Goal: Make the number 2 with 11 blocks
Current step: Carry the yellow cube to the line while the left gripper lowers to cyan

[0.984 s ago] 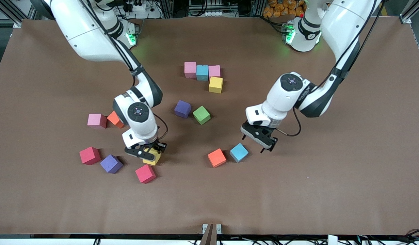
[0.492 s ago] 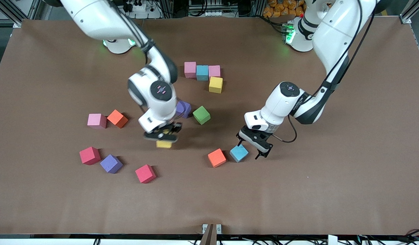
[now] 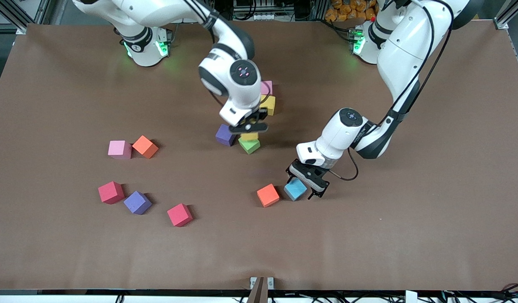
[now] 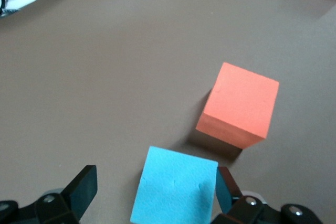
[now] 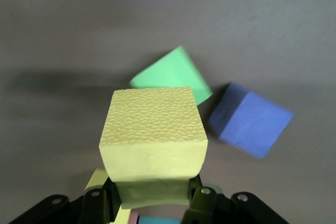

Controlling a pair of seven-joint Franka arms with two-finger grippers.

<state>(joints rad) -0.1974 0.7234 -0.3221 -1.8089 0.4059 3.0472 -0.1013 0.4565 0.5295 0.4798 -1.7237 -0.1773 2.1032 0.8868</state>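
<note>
I carry a yellow block (image 3: pixel 249 136) clamped in my right gripper (image 3: pixel 248 126) over the green block (image 3: pixel 250 145), toward the started digit, while my left gripper (image 3: pixel 306 180) straddles the blue block (image 3: pixel 295 189), jaws wide.

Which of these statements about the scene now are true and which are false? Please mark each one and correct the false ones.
1. The right gripper holds a yellow cube. True.
2. The left gripper is shut on the light blue cube. False: its fingers are open on either side of that cube.
3. An orange cube lies beside the light blue cube. True.
4. The green cube is stacked on the purple cube. False: both lie on the table, side by side.
5. The held yellow cube is up over the green cube. True.
</note>
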